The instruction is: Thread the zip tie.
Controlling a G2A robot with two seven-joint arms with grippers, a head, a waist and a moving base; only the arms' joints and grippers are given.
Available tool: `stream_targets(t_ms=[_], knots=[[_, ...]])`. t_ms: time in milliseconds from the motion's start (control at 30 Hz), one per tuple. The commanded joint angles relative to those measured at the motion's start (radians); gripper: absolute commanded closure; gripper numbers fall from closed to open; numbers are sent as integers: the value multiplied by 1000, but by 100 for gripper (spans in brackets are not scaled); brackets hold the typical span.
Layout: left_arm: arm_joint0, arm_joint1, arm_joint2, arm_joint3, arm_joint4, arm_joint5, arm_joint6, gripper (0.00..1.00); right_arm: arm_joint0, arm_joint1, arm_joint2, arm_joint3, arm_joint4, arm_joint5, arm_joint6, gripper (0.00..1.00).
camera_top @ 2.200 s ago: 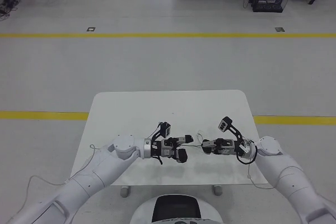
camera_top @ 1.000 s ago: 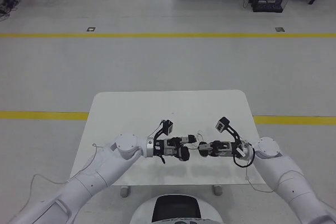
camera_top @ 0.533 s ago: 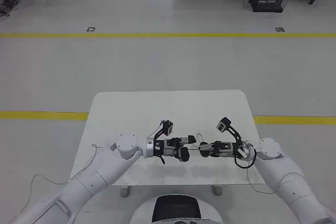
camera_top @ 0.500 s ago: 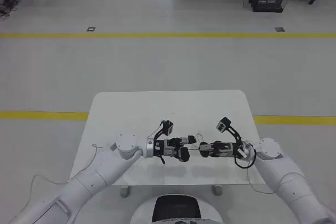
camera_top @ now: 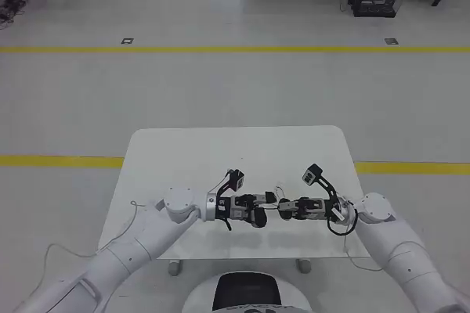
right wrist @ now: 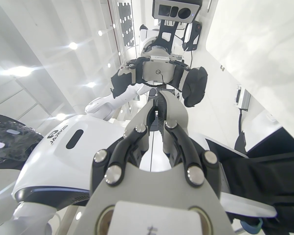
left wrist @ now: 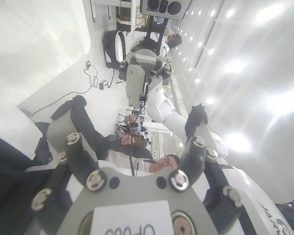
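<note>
Left end effector (camera_top: 262, 210) edged nearer; zip tie (left wrist: 131, 152) between its fingers (left wrist: 76, 123).

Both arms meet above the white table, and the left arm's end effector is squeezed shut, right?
No. The left end effector is open, its fingers spread wide apart, as the left wrist view shows. The meeting above the white table is right.

A white label (left wrist: 131, 217) sits on the base plate of my left gripper (left wrist: 134, 108); its dark print is upside down and cut off at the edge, so I cannot read it whole. The second label (right wrist: 156, 217), on my right gripper (right wrist: 159, 99) base, shows a mere fragment of a mark.
</note>
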Motion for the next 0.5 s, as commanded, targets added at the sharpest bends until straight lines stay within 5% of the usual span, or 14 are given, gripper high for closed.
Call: stream_targets(t_ms=[0, 467], knots=[[0, -1, 0, 1, 1, 1, -1, 30, -1, -1, 2, 0, -2, 0, 0, 100], [2, -3, -5, 4, 2, 0, -9, 55, 8, -8, -5, 19, -21, 10, -11, 100]])
